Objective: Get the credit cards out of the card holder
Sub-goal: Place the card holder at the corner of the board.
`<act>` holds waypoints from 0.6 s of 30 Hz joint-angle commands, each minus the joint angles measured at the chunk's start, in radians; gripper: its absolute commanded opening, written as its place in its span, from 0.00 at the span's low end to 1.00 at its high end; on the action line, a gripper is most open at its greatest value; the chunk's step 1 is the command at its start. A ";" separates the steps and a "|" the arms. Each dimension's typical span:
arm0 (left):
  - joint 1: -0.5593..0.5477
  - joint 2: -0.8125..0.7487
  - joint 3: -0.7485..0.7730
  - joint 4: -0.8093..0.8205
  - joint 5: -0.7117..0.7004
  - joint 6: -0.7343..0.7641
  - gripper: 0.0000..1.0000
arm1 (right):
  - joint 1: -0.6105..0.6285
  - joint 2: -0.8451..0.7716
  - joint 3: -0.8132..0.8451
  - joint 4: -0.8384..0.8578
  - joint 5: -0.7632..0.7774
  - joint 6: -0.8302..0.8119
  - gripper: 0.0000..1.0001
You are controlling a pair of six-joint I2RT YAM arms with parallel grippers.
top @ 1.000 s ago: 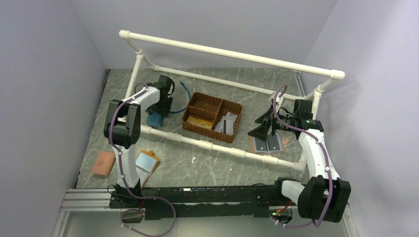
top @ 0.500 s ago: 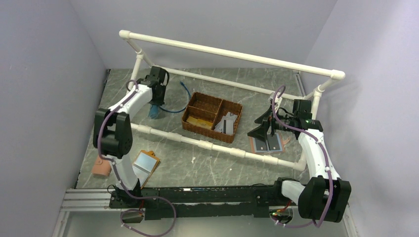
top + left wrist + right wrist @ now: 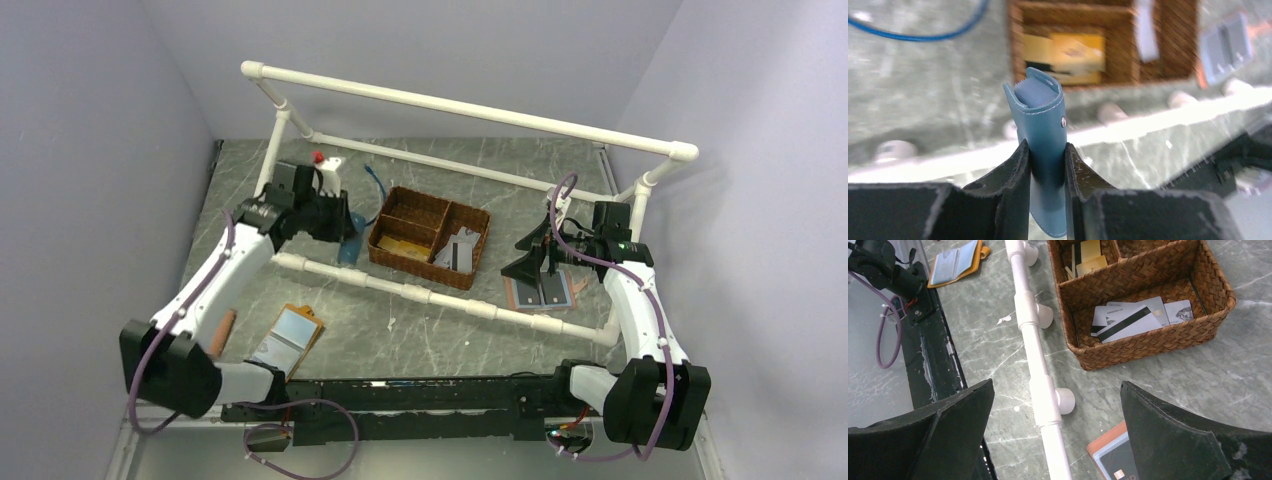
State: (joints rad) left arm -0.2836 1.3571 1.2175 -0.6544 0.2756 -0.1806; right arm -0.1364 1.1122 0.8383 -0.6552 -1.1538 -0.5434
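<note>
The holder (image 3: pixel 1045 125) is clamped between the two fingers of the left gripper (image 3: pixel 1045 150), above the table. Its long axis runs straight on from the fingers, away from the wrist. The lower part sits deep between the jaws, and the folded end with the snap stud stands out beyond the fingertips. Inside that far end we see a ribbed grey-blue edge, which we take for the cards (image 3: pixel 1034 92) (we cannot count them, and it may be only a pocket edge). The left gripper is closed to the thickness of the holder and grips nothing else.

The right gripper (image 3: pixel 1055 387) is spread wide and carries nothing. It hangs over a pipe (image 3: pixel 1034 325), with an orange holder (image 3: pixel 1115 460) just below it. The basket (image 3: pixel 1148 342) lies ahead of it, and the holder is beyond that basket, well apart from these fingers.

We judge that the cards must slide out along the long axis, away from the left fingers. The free right gripper would then have to cross the basket to reach that far end.
</note>
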 commanded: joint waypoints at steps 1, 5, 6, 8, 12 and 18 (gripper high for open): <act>-0.140 -0.150 -0.076 -0.007 0.141 -0.118 0.08 | 0.004 -0.017 0.035 -0.006 -0.049 -0.039 1.00; -0.322 -0.246 -0.161 -0.019 0.014 -0.237 0.07 | 0.004 -0.016 0.029 -0.003 -0.059 -0.041 1.00; -0.375 -0.257 -0.177 -0.025 -0.034 -0.266 0.06 | 0.004 -0.017 0.027 0.000 -0.060 -0.040 1.00; -0.485 -0.257 -0.193 -0.045 -0.140 -0.319 0.06 | 0.004 -0.016 0.025 0.002 -0.060 -0.041 1.00; -0.707 -0.172 -0.159 -0.099 -0.370 -0.428 0.05 | 0.004 -0.014 0.025 -0.005 -0.068 -0.050 1.00; -0.955 0.107 0.008 -0.242 -0.717 -0.575 0.00 | 0.004 -0.024 0.025 -0.011 -0.073 -0.057 1.00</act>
State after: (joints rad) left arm -1.1347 1.3380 1.1091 -0.8257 -0.1528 -0.6125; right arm -0.1356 1.1122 0.8383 -0.6590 -1.1847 -0.5629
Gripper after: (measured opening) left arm 0.268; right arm 0.994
